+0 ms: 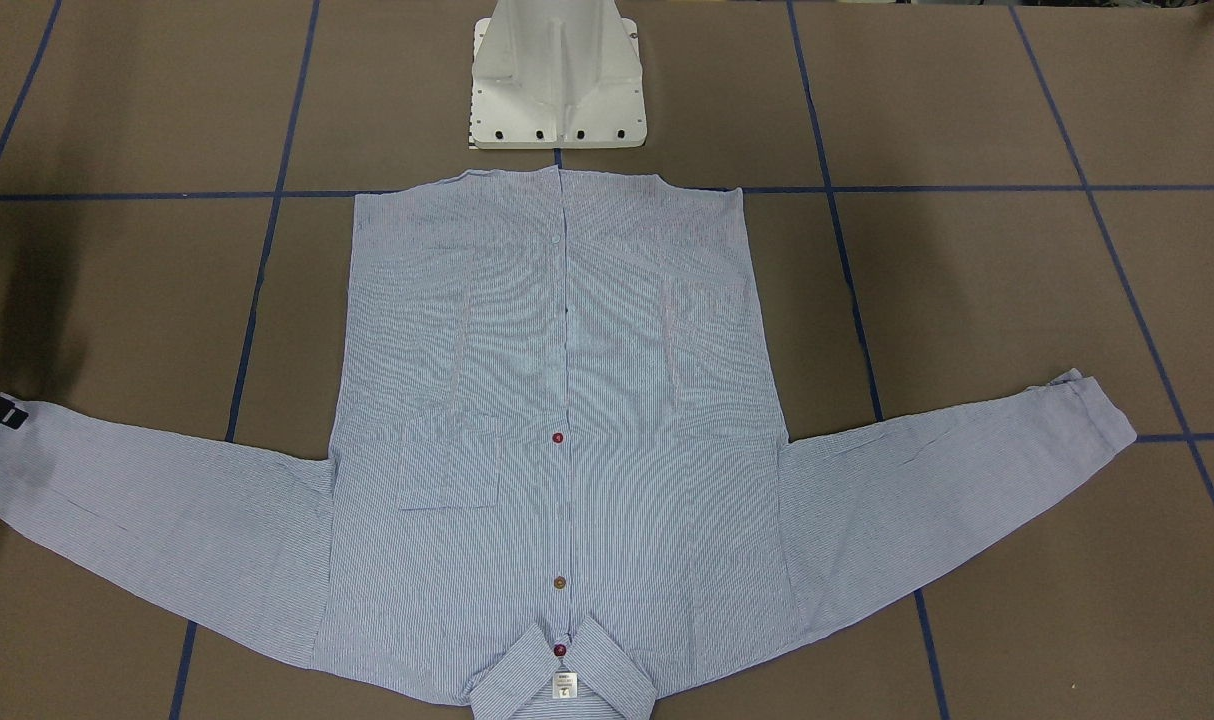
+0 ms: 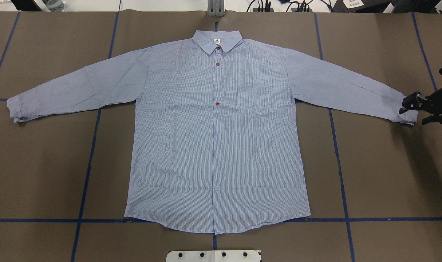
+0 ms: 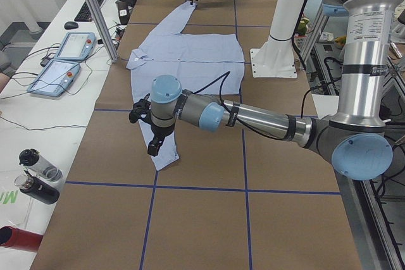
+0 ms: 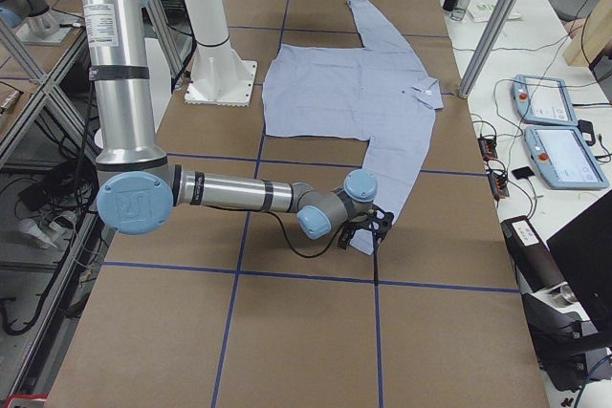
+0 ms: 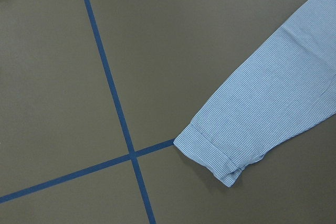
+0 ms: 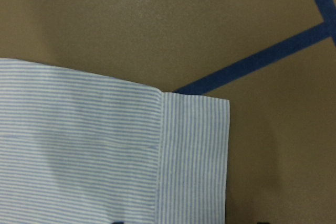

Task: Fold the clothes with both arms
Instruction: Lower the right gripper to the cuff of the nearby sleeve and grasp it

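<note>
Now shirt (image 2: 217,127) flat; right gripper (image 2: 414,113) spread at cuff (image 6: 194,156); left gripper (image 3: 152,145) state unclear

The shirt (image 2: 213,145) lies on the desk (image 2: 381,174) before my pedestal (image 2: 213,255), hem (image 2: 215,228) nearest it, collar (image 2: 216,40) farthest, sleeves (image 2: 79,87) spread to either side. My right claw (image 2: 413,113) is at the right cuff (image 2: 406,115), my left claw (image 3: 144,134) above the left cuff (image 5: 210,156).

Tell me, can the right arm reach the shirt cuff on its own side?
Probably yes: the right gripper is right at that cuff, which lies flat on the table, and nothing stands between them.
</note>
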`<state>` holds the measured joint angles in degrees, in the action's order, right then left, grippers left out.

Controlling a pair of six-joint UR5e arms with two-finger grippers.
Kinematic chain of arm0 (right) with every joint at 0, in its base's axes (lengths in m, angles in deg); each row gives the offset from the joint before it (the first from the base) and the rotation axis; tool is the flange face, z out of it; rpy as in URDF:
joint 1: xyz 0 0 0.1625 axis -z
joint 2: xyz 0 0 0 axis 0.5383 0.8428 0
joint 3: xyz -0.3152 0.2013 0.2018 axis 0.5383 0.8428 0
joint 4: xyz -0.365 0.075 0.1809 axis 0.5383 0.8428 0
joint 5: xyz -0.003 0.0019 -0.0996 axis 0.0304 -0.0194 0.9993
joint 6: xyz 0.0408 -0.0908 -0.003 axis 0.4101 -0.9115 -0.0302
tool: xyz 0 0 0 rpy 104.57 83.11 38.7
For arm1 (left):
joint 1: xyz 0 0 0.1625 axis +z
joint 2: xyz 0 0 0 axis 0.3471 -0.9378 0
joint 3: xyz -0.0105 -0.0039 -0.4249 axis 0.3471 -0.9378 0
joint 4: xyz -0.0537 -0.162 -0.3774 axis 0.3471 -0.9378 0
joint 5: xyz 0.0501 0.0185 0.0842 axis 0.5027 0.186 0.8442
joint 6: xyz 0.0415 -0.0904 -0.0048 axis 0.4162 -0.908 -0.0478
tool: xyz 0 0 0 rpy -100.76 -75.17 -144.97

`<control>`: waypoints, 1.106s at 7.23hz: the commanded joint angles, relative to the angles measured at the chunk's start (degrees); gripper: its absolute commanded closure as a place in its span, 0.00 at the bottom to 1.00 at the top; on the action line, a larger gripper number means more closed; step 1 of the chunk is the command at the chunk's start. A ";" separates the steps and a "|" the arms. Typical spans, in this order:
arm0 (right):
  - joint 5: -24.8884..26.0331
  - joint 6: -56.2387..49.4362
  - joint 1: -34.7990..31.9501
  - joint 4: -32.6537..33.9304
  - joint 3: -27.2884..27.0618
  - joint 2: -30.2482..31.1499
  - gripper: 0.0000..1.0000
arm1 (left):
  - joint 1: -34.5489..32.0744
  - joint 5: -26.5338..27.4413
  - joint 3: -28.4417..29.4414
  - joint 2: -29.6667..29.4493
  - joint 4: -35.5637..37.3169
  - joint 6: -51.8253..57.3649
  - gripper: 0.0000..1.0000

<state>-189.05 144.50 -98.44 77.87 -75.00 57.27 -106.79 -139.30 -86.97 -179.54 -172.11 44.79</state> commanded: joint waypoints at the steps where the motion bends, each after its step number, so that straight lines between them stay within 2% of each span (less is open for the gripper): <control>1: 0.06 0.90 0.05 -0.09 0.90 -0.28 0.12 | 0.00 -0.02 -0.02 0.00 -0.04 0.00 0.00; 3: 0.06 0.99 0.05 -0.09 0.82 -0.28 0.12 | 0.00 0.07 -0.02 0.00 0.04 0.00 0.00; 4: -0.03 1.16 0.13 -0.09 0.74 -0.37 0.18 | 0.00 0.07 -0.02 0.00 -0.04 0.00 0.00; 5: 0.06 1.86 0.48 -0.09 0.91 -0.29 0.30 | 0.00 0.07 -0.02 0.00 0.04 0.09 0.00; 7: -0.03 1.95 0.75 -0.09 0.74 -0.29 0.28 | 0.00 0.07 -0.11 0.00 -0.04 0.00 0.00; 8: 0.06 2.04 0.75 -0.09 0.56 -0.28 0.40 | 0.00 -0.02 -0.11 0.00 -0.04 0.00 0.00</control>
<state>-189.06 146.40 -97.75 77.79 -74.26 56.96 -106.80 -139.25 -87.06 -179.54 -172.14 44.79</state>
